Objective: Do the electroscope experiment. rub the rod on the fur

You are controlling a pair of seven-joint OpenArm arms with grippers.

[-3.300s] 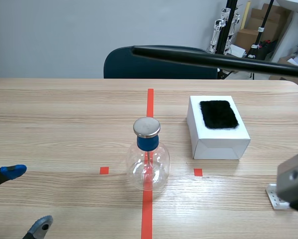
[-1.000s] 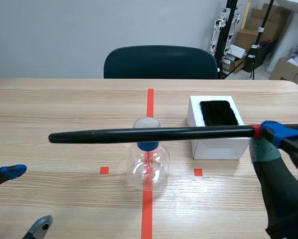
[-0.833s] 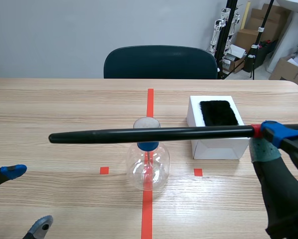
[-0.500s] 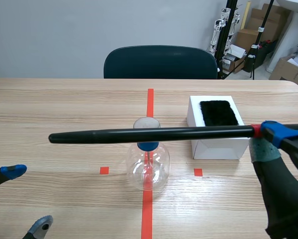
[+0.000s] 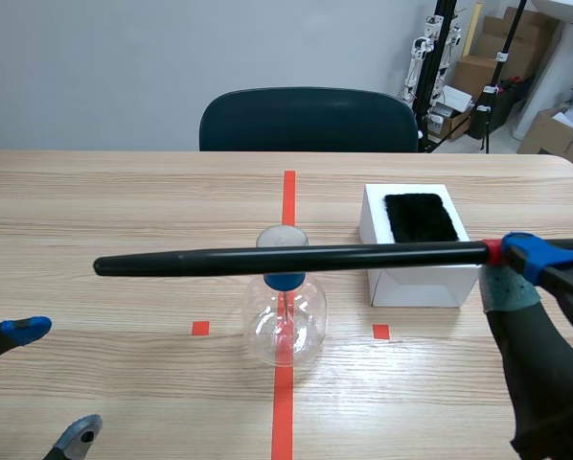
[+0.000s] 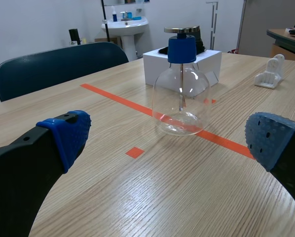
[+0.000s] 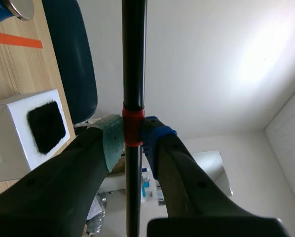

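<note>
Clamping the black rod point(image 5: 286, 258) at its red band, the right gripper point(image 7: 133, 140) holds it level, crossing the electroscope point(image 5: 285, 321) cap in the scene view. Fur point(image 5: 420, 218) tops a white box point(image 5: 416, 278) right of the electroscope; the left gripper point(image 5: 55, 380) rests spread, front-left of it.

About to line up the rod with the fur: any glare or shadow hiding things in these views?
Right wrist view: a bright patch washes the wall beyond the rod, yet the fur shows plainly. Left wrist view: sheen on the table, highlights on the electroscope. Scene view: even light.
</note>
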